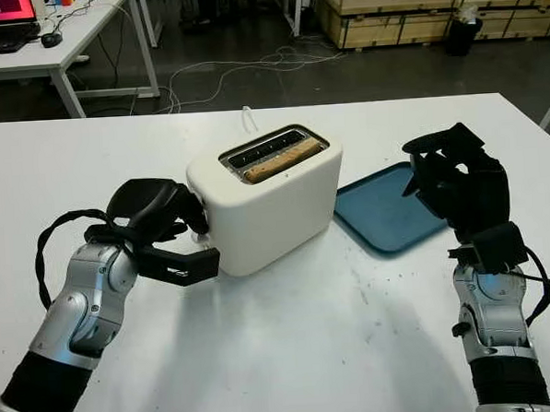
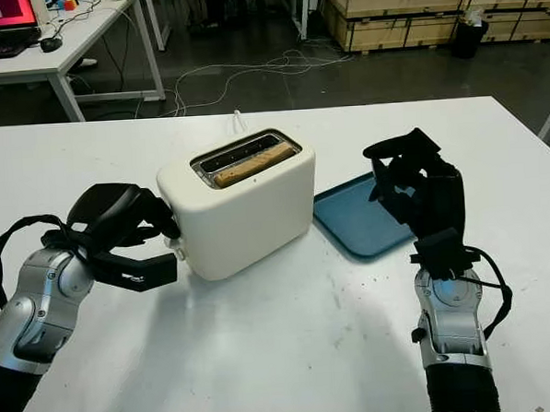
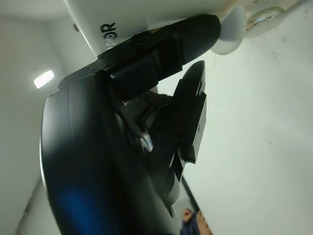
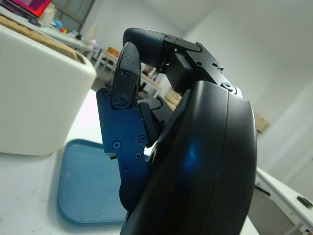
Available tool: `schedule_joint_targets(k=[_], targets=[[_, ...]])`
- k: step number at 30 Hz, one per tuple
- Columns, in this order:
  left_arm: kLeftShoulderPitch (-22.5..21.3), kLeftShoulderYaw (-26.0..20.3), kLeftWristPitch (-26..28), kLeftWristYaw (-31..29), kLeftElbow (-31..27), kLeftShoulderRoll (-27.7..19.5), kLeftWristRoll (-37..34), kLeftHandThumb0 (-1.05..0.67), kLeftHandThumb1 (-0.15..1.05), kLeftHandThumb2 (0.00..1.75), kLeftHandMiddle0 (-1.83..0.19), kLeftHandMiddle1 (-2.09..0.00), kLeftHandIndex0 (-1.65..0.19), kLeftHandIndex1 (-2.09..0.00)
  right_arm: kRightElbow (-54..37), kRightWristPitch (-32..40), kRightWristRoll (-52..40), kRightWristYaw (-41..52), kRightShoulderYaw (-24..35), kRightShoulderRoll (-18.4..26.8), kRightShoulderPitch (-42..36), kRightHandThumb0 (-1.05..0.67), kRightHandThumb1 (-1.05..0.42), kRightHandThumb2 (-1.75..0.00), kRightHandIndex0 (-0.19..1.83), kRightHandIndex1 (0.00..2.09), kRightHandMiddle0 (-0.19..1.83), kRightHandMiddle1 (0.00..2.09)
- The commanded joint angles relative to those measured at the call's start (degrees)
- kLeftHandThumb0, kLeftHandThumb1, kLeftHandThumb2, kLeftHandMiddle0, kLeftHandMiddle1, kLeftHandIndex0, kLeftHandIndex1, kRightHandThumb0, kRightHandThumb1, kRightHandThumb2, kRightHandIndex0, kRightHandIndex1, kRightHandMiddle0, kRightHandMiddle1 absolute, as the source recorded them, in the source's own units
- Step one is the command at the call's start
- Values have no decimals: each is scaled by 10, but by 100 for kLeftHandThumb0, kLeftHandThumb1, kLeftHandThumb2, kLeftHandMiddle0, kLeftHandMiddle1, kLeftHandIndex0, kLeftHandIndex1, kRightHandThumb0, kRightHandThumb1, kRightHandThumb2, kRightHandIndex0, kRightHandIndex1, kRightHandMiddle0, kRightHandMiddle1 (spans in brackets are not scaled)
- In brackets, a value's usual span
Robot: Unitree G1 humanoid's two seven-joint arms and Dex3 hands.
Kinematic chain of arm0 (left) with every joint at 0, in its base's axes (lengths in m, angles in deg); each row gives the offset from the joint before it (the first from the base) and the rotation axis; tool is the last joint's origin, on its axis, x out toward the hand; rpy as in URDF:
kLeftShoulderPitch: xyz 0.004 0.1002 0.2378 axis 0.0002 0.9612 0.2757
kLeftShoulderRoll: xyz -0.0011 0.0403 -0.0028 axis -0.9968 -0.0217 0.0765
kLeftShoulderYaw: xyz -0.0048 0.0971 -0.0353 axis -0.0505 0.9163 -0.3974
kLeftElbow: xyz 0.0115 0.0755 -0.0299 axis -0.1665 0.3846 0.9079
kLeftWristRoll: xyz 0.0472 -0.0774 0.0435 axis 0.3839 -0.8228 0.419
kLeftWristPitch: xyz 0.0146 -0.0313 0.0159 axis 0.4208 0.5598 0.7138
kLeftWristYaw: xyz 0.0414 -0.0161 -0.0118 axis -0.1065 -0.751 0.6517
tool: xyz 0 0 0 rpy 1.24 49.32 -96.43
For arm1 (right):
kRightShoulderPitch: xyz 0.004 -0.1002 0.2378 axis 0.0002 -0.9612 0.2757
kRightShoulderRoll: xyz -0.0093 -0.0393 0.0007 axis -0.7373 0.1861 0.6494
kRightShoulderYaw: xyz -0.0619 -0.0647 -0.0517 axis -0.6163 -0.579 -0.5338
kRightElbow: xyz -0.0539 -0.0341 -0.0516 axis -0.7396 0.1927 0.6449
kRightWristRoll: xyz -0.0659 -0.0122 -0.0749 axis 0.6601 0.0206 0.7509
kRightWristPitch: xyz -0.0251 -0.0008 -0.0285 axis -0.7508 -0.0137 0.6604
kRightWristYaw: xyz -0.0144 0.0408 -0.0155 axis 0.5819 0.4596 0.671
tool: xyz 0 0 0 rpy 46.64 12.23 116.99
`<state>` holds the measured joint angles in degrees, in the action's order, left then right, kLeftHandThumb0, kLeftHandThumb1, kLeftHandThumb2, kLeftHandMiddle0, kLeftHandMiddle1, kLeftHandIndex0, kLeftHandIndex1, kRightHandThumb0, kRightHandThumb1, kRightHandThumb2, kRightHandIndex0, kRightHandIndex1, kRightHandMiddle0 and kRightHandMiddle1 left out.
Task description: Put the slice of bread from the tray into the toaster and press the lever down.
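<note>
White table (image 1: 292, 353) | toaster (image 1: 270, 202), tray (image 1: 386, 214) | cabled floor (image 1: 240, 65), desk (image 1: 63, 37)

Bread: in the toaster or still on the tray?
In. The bread sits in the near slot of the toaster, its top edge showing; the blue tray holds nothing.

The light is bright and comes from above. The white tabletop (image 1: 292, 353) shines softly, with no hard glare. Soft gray shadows lie under the toaster (image 1: 267, 199) and under the left hand (image 1: 161, 232). The floor behind the tabletop is much darker. In the left wrist view a ceiling lamp (image 3: 44, 79) glows as a small white patch, and the black shell of the hand there looks blurry because it is very close.
</note>
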<state>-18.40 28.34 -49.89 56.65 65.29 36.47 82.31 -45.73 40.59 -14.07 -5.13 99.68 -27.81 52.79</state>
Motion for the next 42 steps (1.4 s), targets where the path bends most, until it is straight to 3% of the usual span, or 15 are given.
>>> schedule_joint_targets(k=[1, 4, 9, 11, 13, 18, 22, 26, 30, 33, 38, 42], targets=[[56, 49, 23, -24, 69, 56, -20, 7, 91, 2, -87, -167, -98, -107, -3, -4, -7, 4, 1, 2, -2, -28, -92, -34, 82, 175, 57, 169], [73, 50, 59, 8, 79, 97, -35, 9, 92, 13, -81, -174, -85, -122, 0, -3, -9, 6, 3, 2, -2, -29, -92, -33, 82, 175, 55, 173], [97, 66, 63, 35, 60, 111, -44, 10, 92, 15, -93, -119, -105, -55, -4, -4, -4, 7, 3, 4, -3, -30, -92, -33, 82, 175, 55, 172], [98, 60, 65, 29, 35, 106, -49, 10, 92, 16, -88, -133, -110, -45, -3, -9, -3, 8, 2, 4, -3, -29, -92, -33, 82, 175, 54, 172], [98, 44, 63, 15, -6, 96, -72, 10, 92, 19, -91, -131, -106, -36, -4, -8, -2, 9, 0, 3, -4, -30, -92, -33, 81, 175, 55, 171], [106, -5, 24, 28, -92, 85, -143, 14, 91, 29, -102, -171, -113, -23, -7, 4, -7, 23, -8, 3, -7, -30, -92, -34, 80, 175, 56, 162], [114, -42, 7, 41, -146, 89, -185, -5, 83, 60, -113, -174, -119, -25, -9, 17, -9, 38, -14, 6, -7, -31, -92, -35, 81, 175, 59, 155], [117, -69, 2, 53, -178, 104, -214, -1, 64, 98, -119, -175, -117, -44, -9, 22, -2, 37, -17, 5, -9, -29, -92, -35, 80, 175, 61, 152], [120, -93, 14, 52, -210, 118, -231, -1, 59, 105, -118, -175, -91, -105, -6, 31, 0, 32, -17, 4, -8, -29, -92, -34, 79, 175, 60, 151], [122, -116, 19, 58, -229, 141, -262, 1, 56, 115, -118, -175, -79, -140, -2, 45, 1, 34, -15, 10, -2, -29, -92, -33, 78, 175, 65, 134], [128, -153, 52, 55, -260, 150, -273, -5, 64, 107, -104, -175, -56, -169, 32, 68, 2, 54, -7, 49, 25, -30, -92, -30, 69, 172, 65, 125], [118, -189, 68, 35, -266, 110, -262, -10, 66, 89, -96, -175, -52, -170, 73, 74, 10, 87, -6, 102, 52, -31, -92, -31, 64, 165, 63, 124]])
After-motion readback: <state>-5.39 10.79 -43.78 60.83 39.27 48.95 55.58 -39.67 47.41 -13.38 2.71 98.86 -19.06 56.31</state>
